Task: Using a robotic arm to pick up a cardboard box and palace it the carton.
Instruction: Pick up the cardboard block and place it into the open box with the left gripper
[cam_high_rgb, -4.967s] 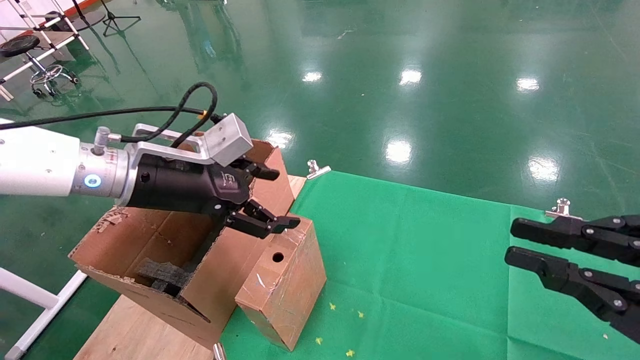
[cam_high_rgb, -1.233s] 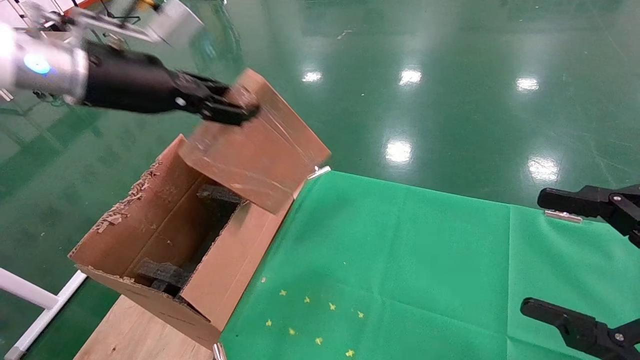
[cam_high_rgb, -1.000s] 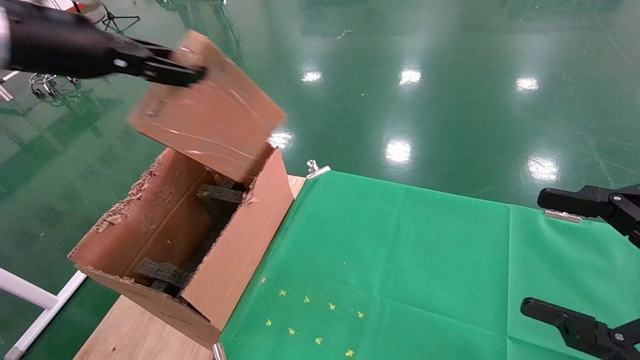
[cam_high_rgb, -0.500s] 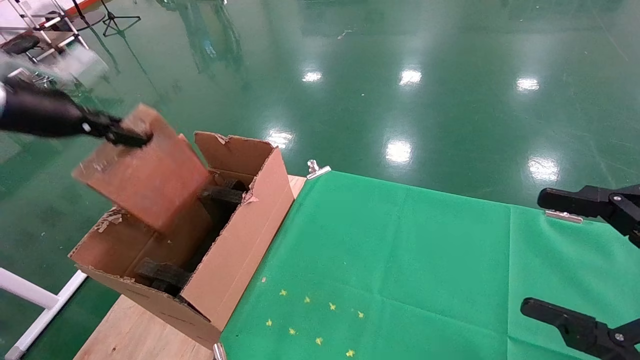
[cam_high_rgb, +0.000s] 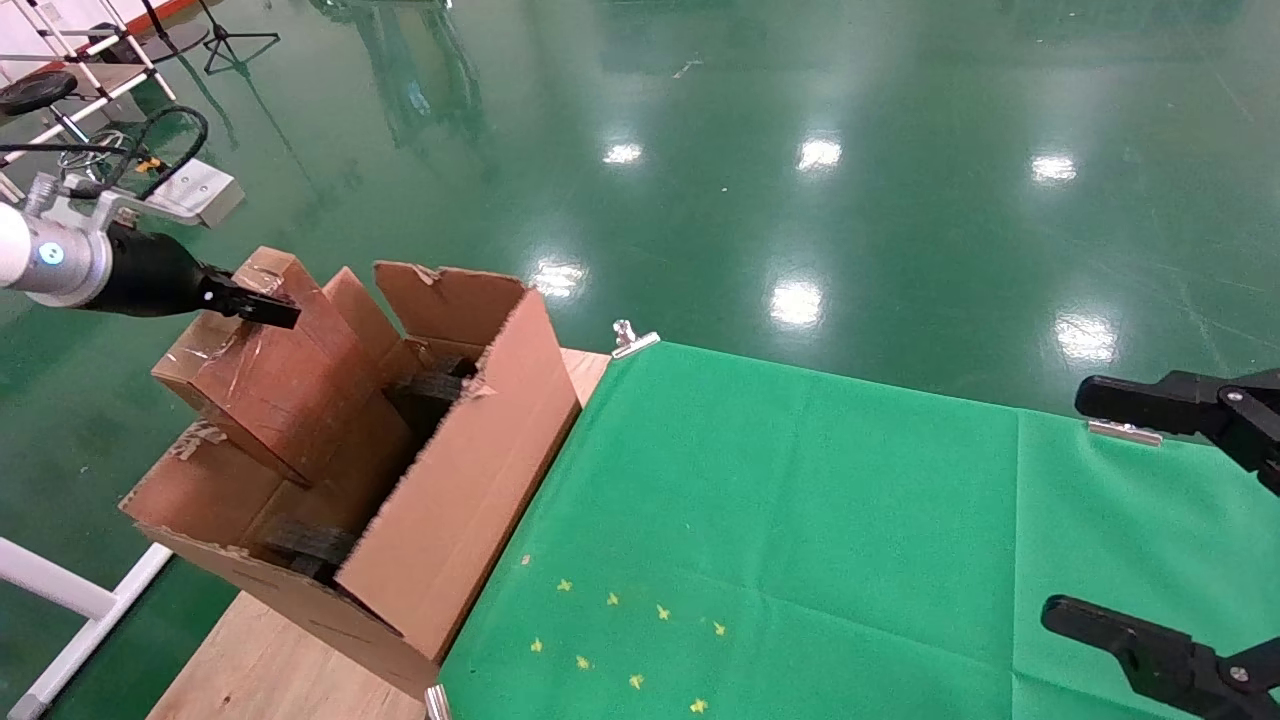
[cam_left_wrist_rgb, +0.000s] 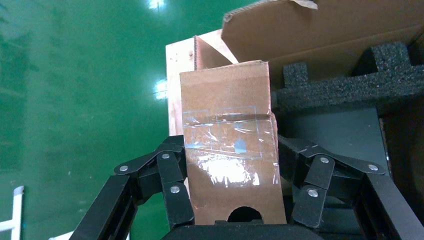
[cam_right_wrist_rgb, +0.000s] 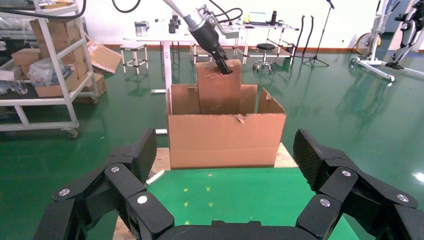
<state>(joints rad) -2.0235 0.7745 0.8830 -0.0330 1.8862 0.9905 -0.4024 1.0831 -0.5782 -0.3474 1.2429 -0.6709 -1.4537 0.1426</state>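
Glossy green flooring (cam_high_rgb: 800, 150) surrounds the bench, which carries a green cloth (cam_high_rgb: 800, 520) over a wooden top (cam_high_rgb: 260, 660) exposed at the near left corner. Silver clips (cam_high_rgb: 630, 338) pin the cloth's far edge. The carton (cam_high_rgb: 470, 480) stands on the wooden end of the bench, just left of the cloth, flaps ragged and open. Dark foam blocks (cam_left_wrist_rgb: 345, 90) sit inside it; most of the interior is hidden behind the carton's near wall in the head view.

The robotic arm (cam_high_rgb: 40, 262) reaches in from the left of the carton, its upper length cut off by the frame edge. Its left gripper (cam_left_wrist_rgb: 234, 185) pinches the cardboard box (cam_high_rgb: 265, 370) at the box's upper end, fingers (cam_left_wrist_rgb: 172, 185) pressed against the two opposite side faces. The box hangs tilted, its lower end inside the carton's opening at the carton's left side. Whether that lower end rests on anything inside cannot be told. Clear tape (cam_left_wrist_rgb: 227, 145) crosses the box's top face, and a round hole in that face is partly cut off.

The right gripper (cam_right_wrist_rgb: 222, 180) hovers over the cloth well to the right of the carton, fingers spread wide, empty.
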